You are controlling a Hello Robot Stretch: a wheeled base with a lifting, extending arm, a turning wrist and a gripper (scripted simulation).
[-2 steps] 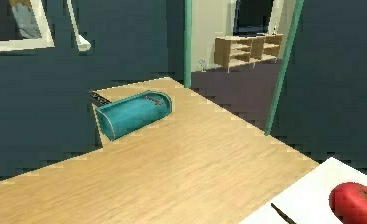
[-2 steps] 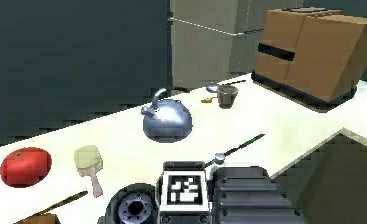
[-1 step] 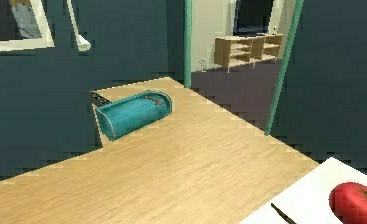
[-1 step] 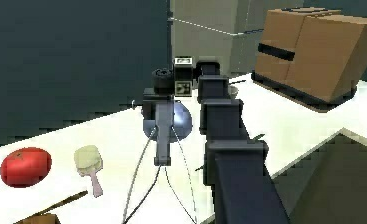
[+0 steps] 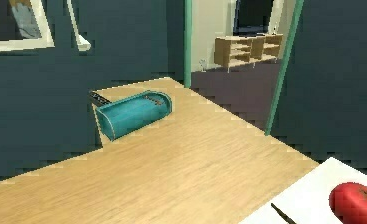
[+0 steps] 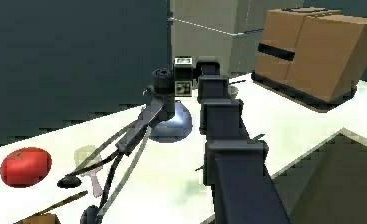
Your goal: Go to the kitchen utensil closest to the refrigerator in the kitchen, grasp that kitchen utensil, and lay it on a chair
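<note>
Pale counter (image 6: pixel 301 125), slim dark utensil (image 5: pixel 281 213) apparently lying flat, long axis diagonal, cannot tell what hand (image 6: pixel 94 198) holds.

We log a teal sofa at the far corner of a wooden floor (image 5: pixel 191 160). Framed picture (image 5: pixel 19 25) on the dark wall. Past the green door frame (image 5: pixel 188 45) we see a low wooden shelf unit (image 5: pixel 247 48). Red round fruit (image 5: pixel 353 200) on a white surface (image 5: pixel 313 192). Cardboard boxes (image 6: pixel 309 50) stand on a pale counter (image 6: pixel 291 130).
</note>
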